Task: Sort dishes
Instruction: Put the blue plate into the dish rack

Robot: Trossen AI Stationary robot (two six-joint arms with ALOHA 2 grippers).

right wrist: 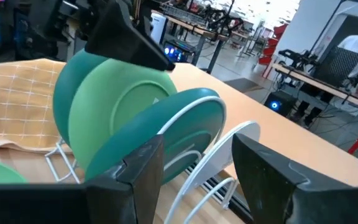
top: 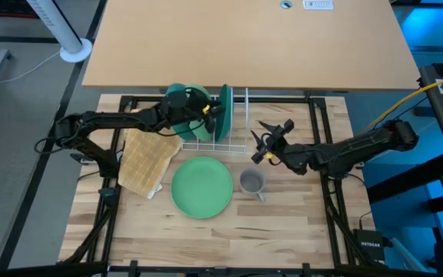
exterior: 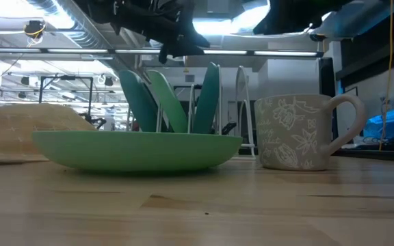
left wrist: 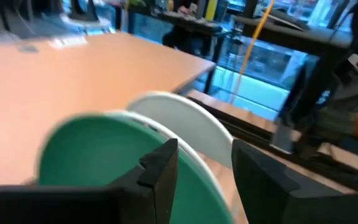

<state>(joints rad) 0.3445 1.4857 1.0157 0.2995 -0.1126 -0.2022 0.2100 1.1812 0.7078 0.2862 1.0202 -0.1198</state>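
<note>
A wooden table (top: 283,231) carries the scene, with a white wire rack (top: 233,138) near its far edge and a tan waffle cloth (top: 146,159) lying flat beside the rack. Three plates stand on edge in the rack, their faces upright and their flat sides turned along the row: a dark teal plate (right wrist: 64,93) at the cloth end, a light green plate (right wrist: 120,106) against it, and a second teal plate (right wrist: 179,127) in a slot of its own toward the open end. The left gripper (top: 206,110) hangs directly over the second teal plate, its jaws spread apart on either side of a plate rim without pinching it; in the left wrist view a green rim rises between the dark fingers. The right gripper (top: 270,138) waits just beyond the rack's open end, its jaws spread wide and holding nothing, with the standing plates ahead of its fingertips. A large light green plate (top: 201,187) lies flat on the table on the near side of the rack, well below both sets of jaws. A small grey patterned mug (top: 251,182) stands upright just beside that plate, nearly under the right gripper, its handle pointing away from the plate.
</note>
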